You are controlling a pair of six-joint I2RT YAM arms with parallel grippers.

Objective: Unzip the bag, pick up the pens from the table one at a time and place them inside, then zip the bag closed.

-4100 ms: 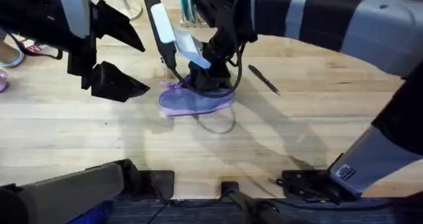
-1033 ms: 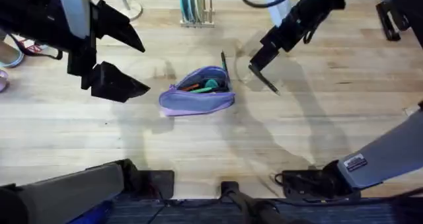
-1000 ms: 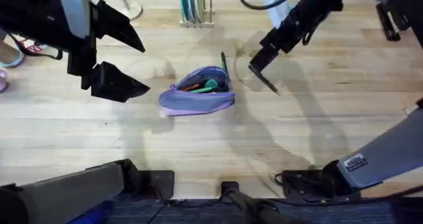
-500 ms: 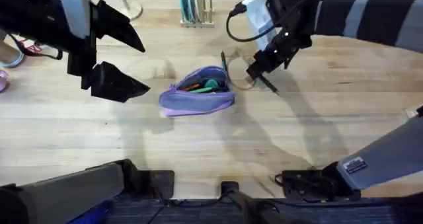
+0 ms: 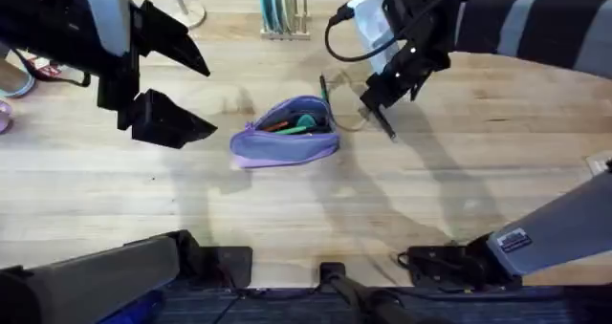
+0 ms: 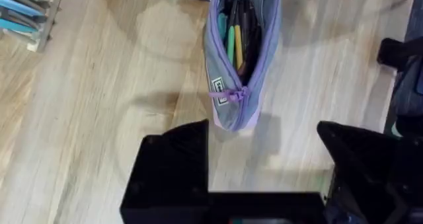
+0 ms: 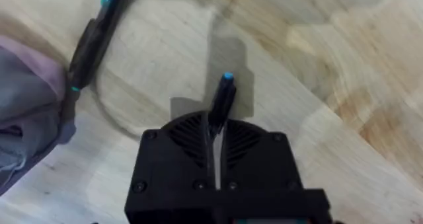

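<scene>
Purple bag (image 5: 285, 133) lies unzipped at centre frame on the table (image 5: 287, 219), coloured pens inside. Right gripper (image 5: 376, 101), just right of it, appears clamped on a dark pen (image 7: 221, 102). Another pen (image 5: 324, 87) lies beside the bag. Left gripper (image 5: 163, 85) hovers left, jaws apart.

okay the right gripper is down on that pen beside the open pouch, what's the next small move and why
Probably lift straight up a little. In the right wrist view the right gripper has its fingers shut on the pen, which lies low against the table. The bag sits unzipped just beside it, so clearing the wood first should let the pen be carried over the opening without dragging.
</scene>
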